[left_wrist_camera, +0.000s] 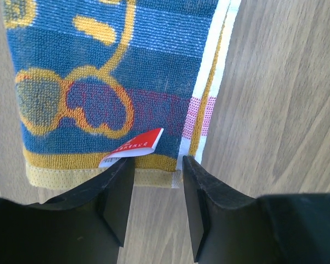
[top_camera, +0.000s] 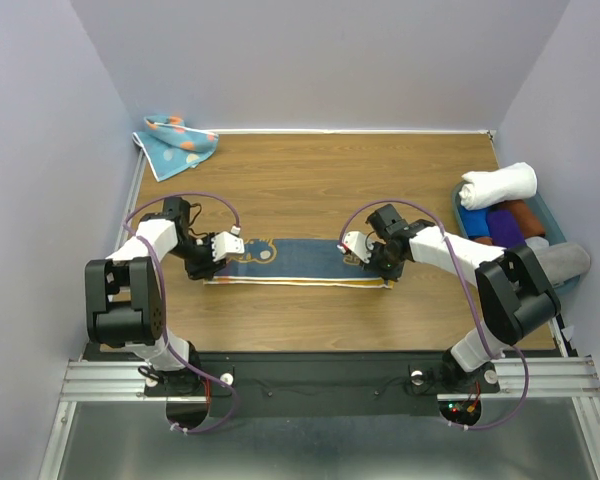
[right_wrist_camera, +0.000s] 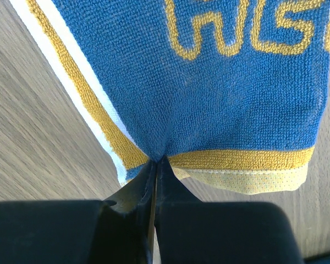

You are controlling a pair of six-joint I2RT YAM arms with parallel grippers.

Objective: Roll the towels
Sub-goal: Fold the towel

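right claw (right_wrist_camera: 155,165) is pinched shut on just a nip of hem at one end of the navy towel (top_camera: 300,262), so I reckon it slips or the roll starts crooked. left claw (left_wrist_camera: 157,164) sits half open at the other hem, gripping nothing, so the strip lying mid worktop (top_camera: 330,190) could drag. dotted towel (top_camera: 175,143) waits in the far-left corner, basket (top_camera: 548,208) of rolls off right; nothing's in the way.
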